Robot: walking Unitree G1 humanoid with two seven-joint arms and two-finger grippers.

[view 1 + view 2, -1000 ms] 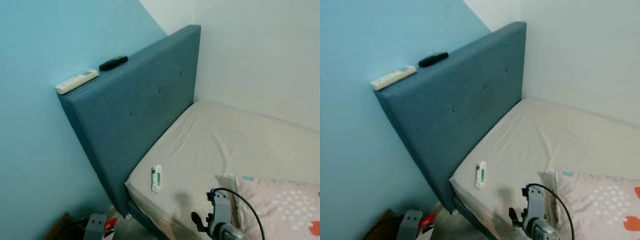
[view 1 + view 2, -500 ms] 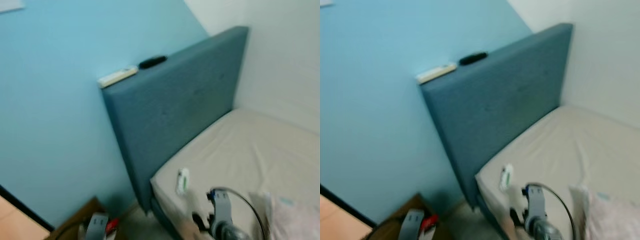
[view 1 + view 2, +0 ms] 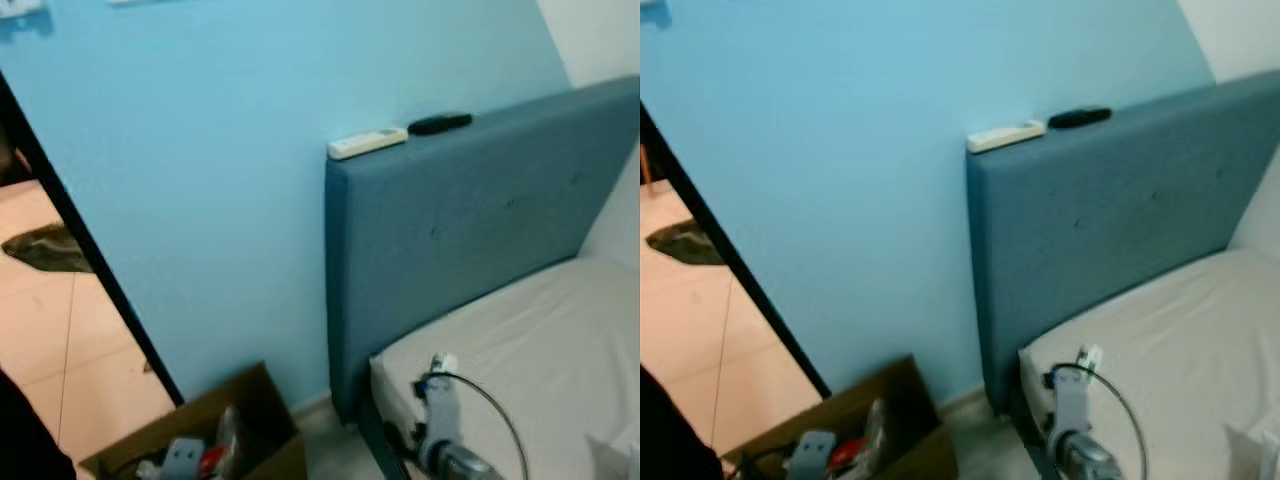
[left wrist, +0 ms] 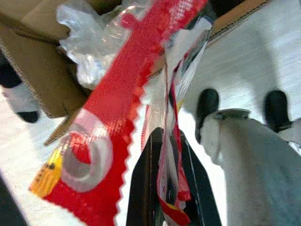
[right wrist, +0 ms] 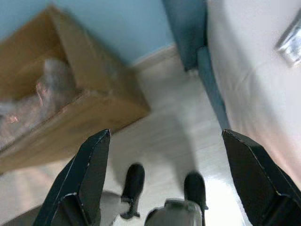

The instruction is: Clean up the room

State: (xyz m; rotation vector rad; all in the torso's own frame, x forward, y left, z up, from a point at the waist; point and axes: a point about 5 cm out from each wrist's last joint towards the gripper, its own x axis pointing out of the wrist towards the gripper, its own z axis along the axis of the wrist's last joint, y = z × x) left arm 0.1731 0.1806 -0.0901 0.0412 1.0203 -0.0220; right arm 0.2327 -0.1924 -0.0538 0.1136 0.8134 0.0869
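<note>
Bed [image 3: 540, 340] with a tall blue headboard [image 3: 460, 230] stands against the light blue wall, a sheeted mattress below it. Beside it on the floor sits an open cardboard box [image 3: 255, 420] already holding crumpled clear plastic and other rubbish. On top of the headboard lie a white remote [image 3: 367, 143] and a black remote [image 3: 439, 124], side by side, and a small white packet [image 3: 442, 364] rests near the mattress corner. The left end effector [image 4: 164, 188] is pinching a red wrapper [image 4: 117, 108] (with a thinner scrap of packaging behind it) that hangs just over the box's edge; the right end effector [image 5: 164, 179] hangs spread and empty above the floor. The risk, as I judge it, is a release too near the rim, so the light wrapper slides down outside the box. Printing on the wrapper shows a round white mark and a yellow patch, but it is probably too blurred to read any brand.
</note>
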